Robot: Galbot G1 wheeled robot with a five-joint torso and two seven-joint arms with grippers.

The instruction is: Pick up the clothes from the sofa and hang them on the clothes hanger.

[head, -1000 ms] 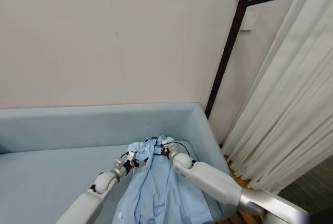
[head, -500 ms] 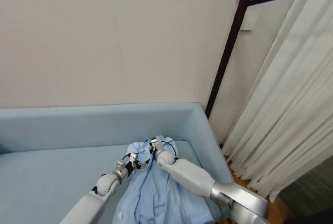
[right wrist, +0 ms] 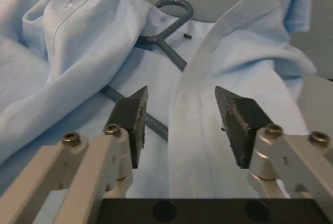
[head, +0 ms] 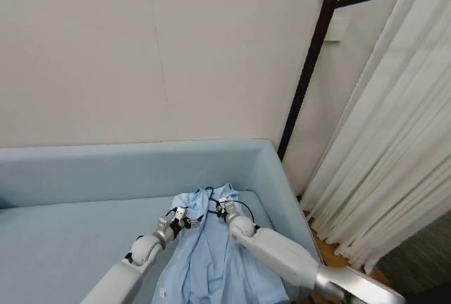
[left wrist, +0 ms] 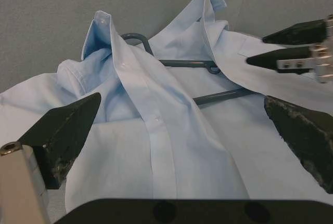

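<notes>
At lower centre, the crumpled light blue button-up shirt (head: 211,262) lies on the pale blue sofa (head: 84,177), with a dark grey hanger (right wrist: 174,8) inside its collar. Both arms reach forward and low. The left pincer (head: 187,220) is spread wide before the collar, and the right pincer (head: 220,209) is open astride the shirt's front strip.

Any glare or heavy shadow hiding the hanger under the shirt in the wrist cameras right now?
Right wrist view: even light, no glare; the hanger shows its hook, its bar partly covered by the shirt ahead of the open right gripper. Left wrist view: only soft shadow under the collar; the open left gripper frames it with dark fingers. Head view: flat light, no glare.
</notes>
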